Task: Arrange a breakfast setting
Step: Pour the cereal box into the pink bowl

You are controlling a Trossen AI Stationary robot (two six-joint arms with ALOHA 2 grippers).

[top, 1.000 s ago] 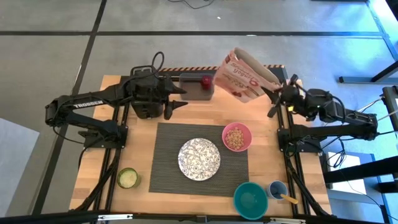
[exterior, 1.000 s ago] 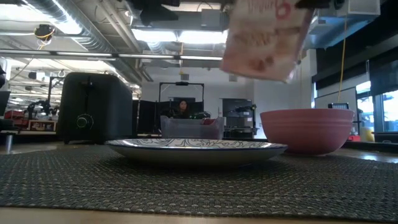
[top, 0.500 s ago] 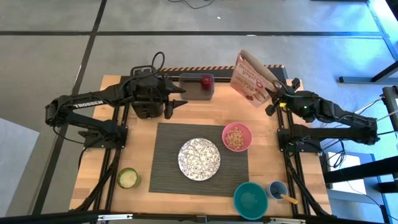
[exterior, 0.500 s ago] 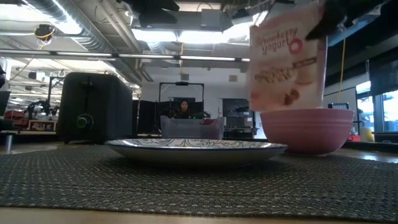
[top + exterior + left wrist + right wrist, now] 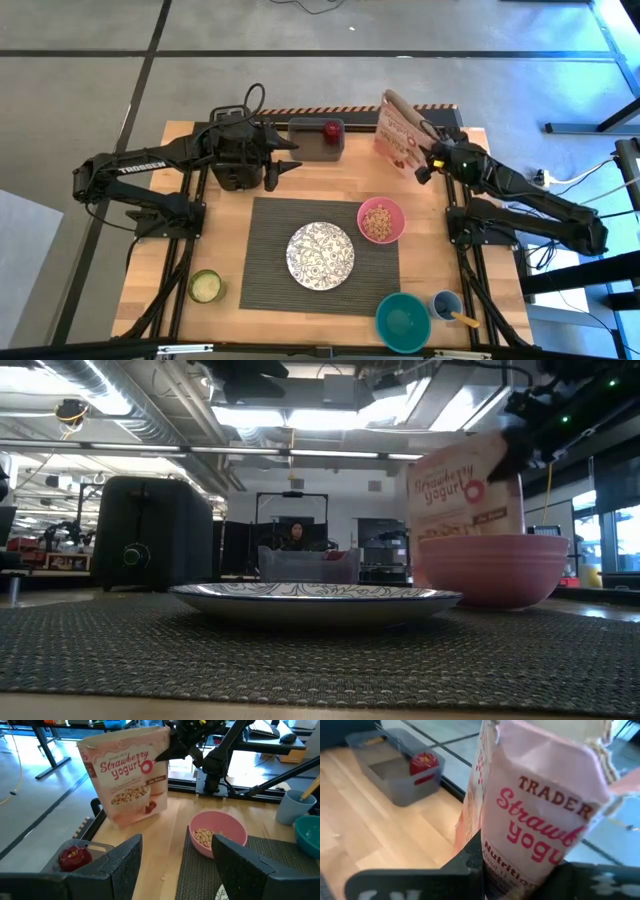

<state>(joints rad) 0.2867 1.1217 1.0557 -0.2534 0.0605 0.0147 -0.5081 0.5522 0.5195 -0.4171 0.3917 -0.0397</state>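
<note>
The right gripper (image 5: 428, 160) is clamping a cereal box (image 5: 397, 130) at the table's far edge. The plate (image 5: 320, 254) and cereal-filled pink bowl (image 5: 381, 221) are sitting on the mat (image 5: 270, 270); the apple (image 5: 330, 129) is waiting in its grey tray (image 5: 313, 138). The left gripper (image 5: 285, 158) is hovering open.

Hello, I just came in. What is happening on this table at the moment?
The right gripper holds a pink cereal box upright at the table's far edge, beyond the pink bowl, which already has cereal in it. The bowl and an empty white patterned plate sit on the dark mat. The left gripper waits open near a grey bin holding a red apple.
</note>
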